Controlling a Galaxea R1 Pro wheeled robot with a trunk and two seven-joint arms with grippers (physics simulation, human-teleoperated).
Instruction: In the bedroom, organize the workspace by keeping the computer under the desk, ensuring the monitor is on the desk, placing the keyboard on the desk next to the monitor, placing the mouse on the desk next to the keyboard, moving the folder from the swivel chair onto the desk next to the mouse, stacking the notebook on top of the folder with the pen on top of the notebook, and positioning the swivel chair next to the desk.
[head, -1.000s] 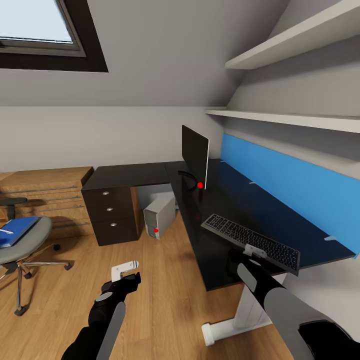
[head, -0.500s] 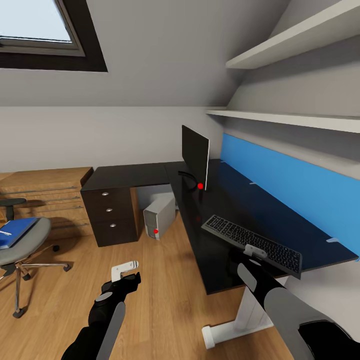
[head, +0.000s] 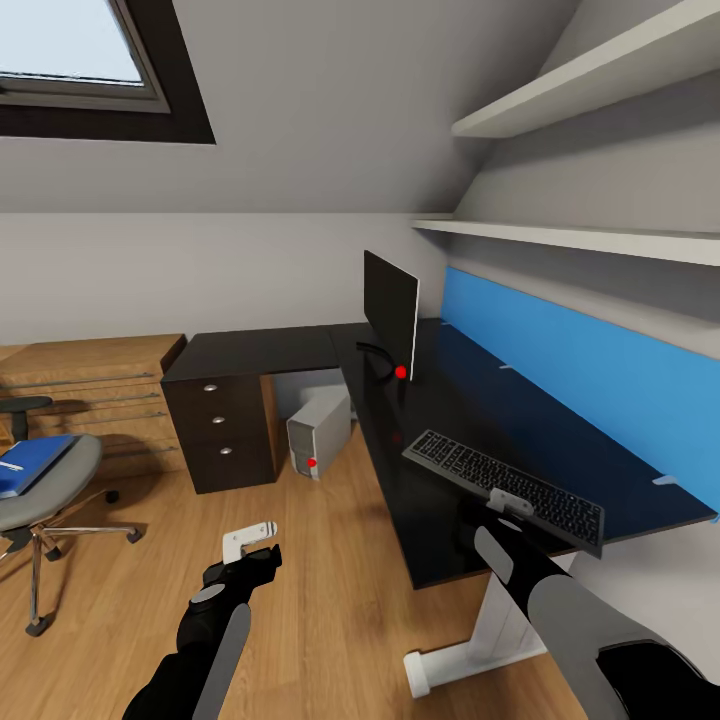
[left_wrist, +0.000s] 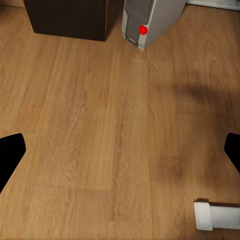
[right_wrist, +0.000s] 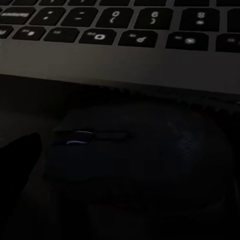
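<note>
The right claw (head: 500, 512) sits low at the near edge of the desk (head: 470, 410), just in front of the keyboard (head: 505, 483). Its wrist view shows why: the mouse (right_wrist: 135, 160) lies directly under it, dark and rounded, just beside the keyboard's near rim, which looks like the spot the task wants. That view is very dim. One dark finger (right_wrist: 17, 165) shows at the mouse's side, the other is lost in shadow, so I cannot tell whether the claw grips the mouse or has let go. In the head view the mouse is hidden behind the arm.

The left claw (head: 250, 548) hangs idle over the wooden floor (head: 300, 560), fingers spread wide and holding nothing, probably kept clear while the right arm works.

The monitor (head: 391, 312) stands on the far part of the desk, edge-on so its screen is hard to read. The computer (head: 320, 432) rests on the floor under the desk beside the drawer unit (head: 222, 428).

At far left the swivel chair (head: 45, 480) is well apart from the desk and cut off by the frame; the blue folder (head: 32, 462) lies on its seat with a pale sliver, likely the pen (head: 12, 464), on top. The notebook cannot be made out.
</note>
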